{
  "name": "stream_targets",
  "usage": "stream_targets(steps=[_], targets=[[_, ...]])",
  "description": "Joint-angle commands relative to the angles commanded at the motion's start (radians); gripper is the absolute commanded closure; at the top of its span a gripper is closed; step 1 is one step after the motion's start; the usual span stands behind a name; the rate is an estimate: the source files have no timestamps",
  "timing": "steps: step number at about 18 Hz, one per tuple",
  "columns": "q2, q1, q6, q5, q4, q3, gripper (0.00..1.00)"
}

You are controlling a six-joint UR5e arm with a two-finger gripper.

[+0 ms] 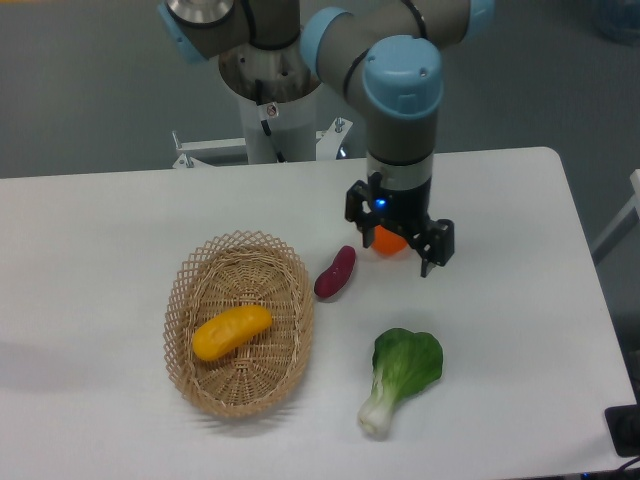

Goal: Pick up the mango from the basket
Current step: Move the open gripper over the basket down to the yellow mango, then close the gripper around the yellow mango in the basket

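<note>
From my remote seat I see the pincer (397, 244) released, its two fingers spread apart and gripping nothing, hanging above the white table (520, 330). The mango (231, 332) lies well off to the pincer's lower left in the picture, inside the basket (290, 262), resting on the woven floor near its middle, tilted with one end higher toward the right. The mango looks smooth, elongated, oval, yellow shading to orange, no stem visible. The basket is an oval of light tan wicker with an open lattice rim. The orange fruit (389, 243) sits right behind the pincer, partly hidden by it. The purple sweet potato (335, 273) lies just left of the pincer, between it and the basket. The bok choy (400, 375) is below the pincer, nearer the camera.
</note>
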Motion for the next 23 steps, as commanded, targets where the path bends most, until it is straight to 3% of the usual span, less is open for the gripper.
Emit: stream_targets(steps=[7, 19, 23], targets=[[-0.061, -0.153, -0.258, 0.002, 0.124, -0.046, 0.0], [-0.193, -0.33, -0.148, 0.08, 0.141, -0.066, 0.0], [-0.213, -0.339, -0.12, 0.092, 0.141, -0.077, 0.0]])
